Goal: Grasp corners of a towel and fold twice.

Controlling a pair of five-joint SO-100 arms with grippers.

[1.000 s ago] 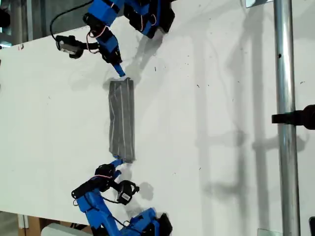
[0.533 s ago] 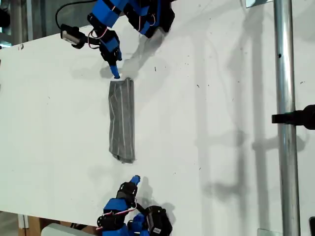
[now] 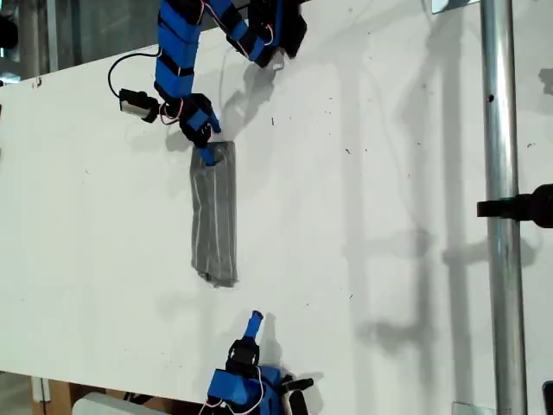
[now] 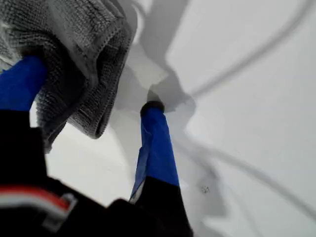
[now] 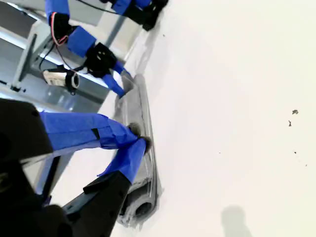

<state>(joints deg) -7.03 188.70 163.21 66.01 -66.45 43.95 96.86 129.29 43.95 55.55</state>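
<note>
While the white bench (image 3: 389,173) carries the towel (image 3: 214,214) folded into a narrow strip, my first claw (image 3: 207,156) stands spread at its far end; my second claw (image 3: 253,322), clenched empty, hangs clear.

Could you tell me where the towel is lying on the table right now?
The towel lies folded into a narrow strip left of centre in the exterior view, with my first gripper at its far end and my second gripper off its near end.
</note>
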